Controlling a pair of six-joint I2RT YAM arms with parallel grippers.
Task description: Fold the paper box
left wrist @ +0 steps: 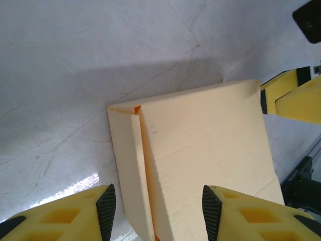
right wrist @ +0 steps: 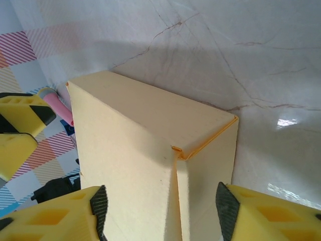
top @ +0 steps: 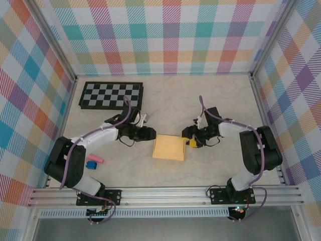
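The paper box is a pale yellow-orange flat rectangular box lying on the marble table between the two arms. My left gripper is at its left end. In the left wrist view the box runs between the spread fingers of the left gripper, with a gap at the left pad. My right gripper is at the box's right end. In the right wrist view its jaws stand apart on either side of the box's end flap, whose seam is slightly open.
A black-and-white checkerboard panel lies at the back left. A small pink piece and a blue piece lie near the left arm. Plaid walls surround the table on three sides.
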